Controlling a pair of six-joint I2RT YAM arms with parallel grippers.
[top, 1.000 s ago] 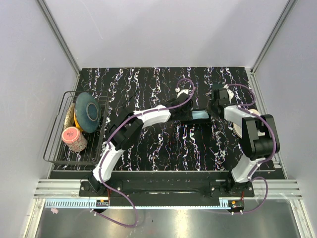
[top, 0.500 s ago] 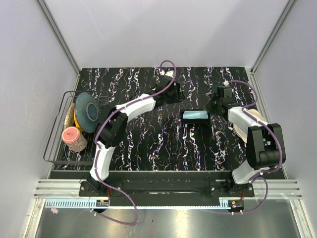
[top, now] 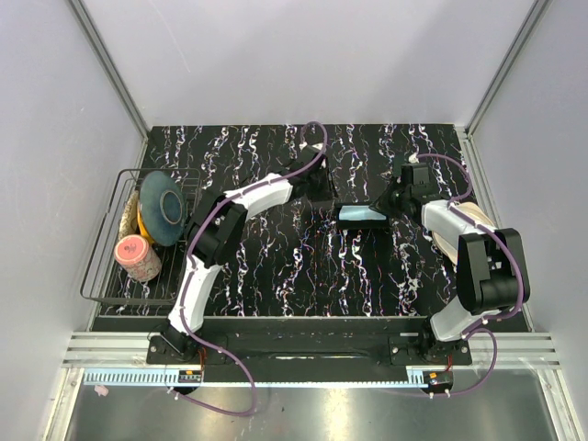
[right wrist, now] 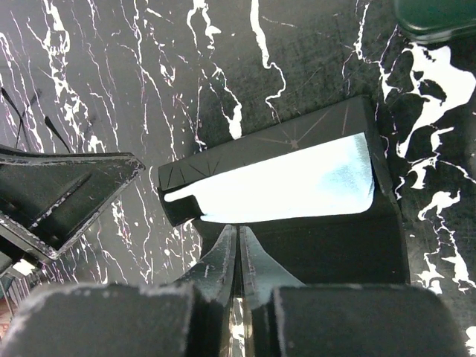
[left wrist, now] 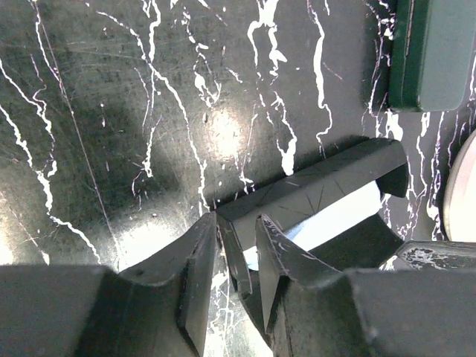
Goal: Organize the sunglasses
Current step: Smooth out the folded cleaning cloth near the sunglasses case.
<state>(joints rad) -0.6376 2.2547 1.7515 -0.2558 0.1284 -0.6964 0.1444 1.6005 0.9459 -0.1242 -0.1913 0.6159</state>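
Note:
An open black sunglasses case [top: 363, 215] with pale blue lining lies mid-table. It also shows in the left wrist view [left wrist: 320, 193] and the right wrist view [right wrist: 297, 178]. My left gripper [top: 333, 204] is at the case's left end. Its jaws [left wrist: 236, 223] are narrowly open and straddle the thin end wall, with a gap on one side. My right gripper [top: 386, 204] is shut, and its tips [right wrist: 238, 229] rest on the edge of the case's black flap. The thin dark arms of the sunglasses are in view at the left of the right wrist view.
A dark green case [left wrist: 431, 52] lies beyond the black one and also shows in the right wrist view [right wrist: 439, 15]. A white round object [top: 464, 220] sits by the right arm. A wire rack [top: 110, 266] at the left holds a teal plate [top: 163, 207] and a pink jar [top: 138, 257].
My left gripper left the case, swung to the far back, and has returned to the case's left end. My right gripper has moved in onto the case's right side.

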